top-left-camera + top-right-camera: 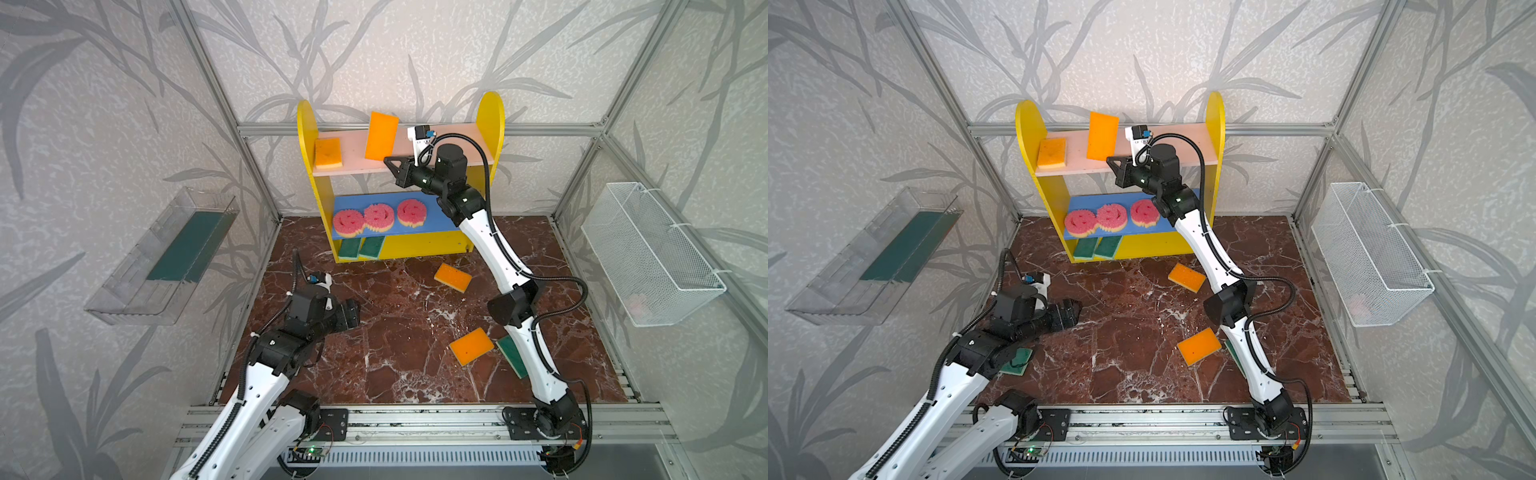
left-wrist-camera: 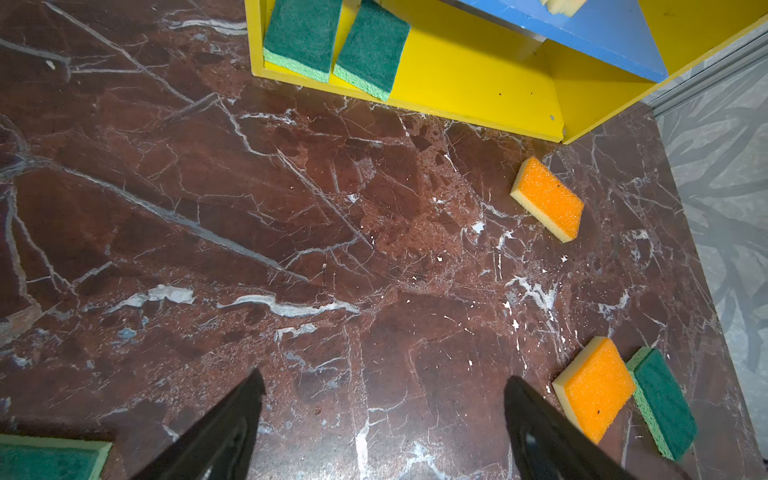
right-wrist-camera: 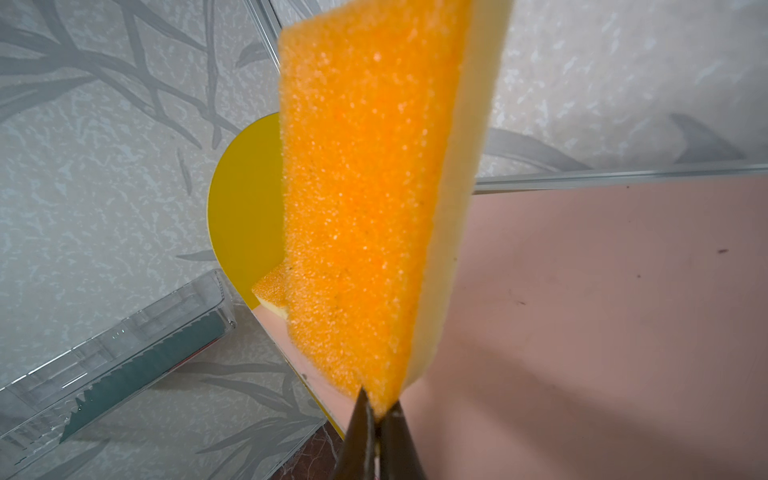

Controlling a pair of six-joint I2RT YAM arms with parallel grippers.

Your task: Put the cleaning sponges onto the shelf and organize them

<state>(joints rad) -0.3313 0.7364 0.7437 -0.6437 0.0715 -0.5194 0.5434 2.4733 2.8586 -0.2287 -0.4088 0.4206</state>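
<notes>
**Orange sponge held on end over the top board**

Top of shelf: right gripper (image 3: 376, 409) is clamped on the lower corner of the held orange sponge (image 1: 381, 135), fingers squeezed together on the foam. This is clear in the right wrist view. The sponge stands on end, slightly tilted, over the middle of the pink board (image 1: 353, 156) of the shelf (image 1: 305, 137). Cannot tell whether its lower edge touches the board.

Same board, left end: flat orange sponge (image 1: 328, 152) lying by the yellow side.

Blue board (image 1: 432, 226): three pink round sponges (image 1: 379, 217) in a row, faces showing, the left two touching.

Yellow base (image 1: 424, 245): two green sponges (image 2: 301, 37) side by side at the left end.

Tabletop (image 1: 395, 332), dark red marble pattern:
- A loose orange sponge (image 1: 453, 277) lies just in front of the shelf, right of centre.
- A second loose orange sponge (image 1: 471, 345) lies nearer the front edge.
- A green-topped sponge (image 2: 663, 403) lies just beside that second one. In both top views the right arm covers part of it.
- The last green sponge (image 1: 1017, 361) lies under the left arm, and a corner of it shows in the left wrist view.

Left side: left gripper (image 2: 382, 415) has its fingers wide apart with nothing between them, hovering over bare tabletop.

Walls: clear tray (image 1: 137, 291) on the left holds a dark green strip (image 1: 187, 245). Wire basket (image 1: 648, 253) hangs on the right.
</notes>
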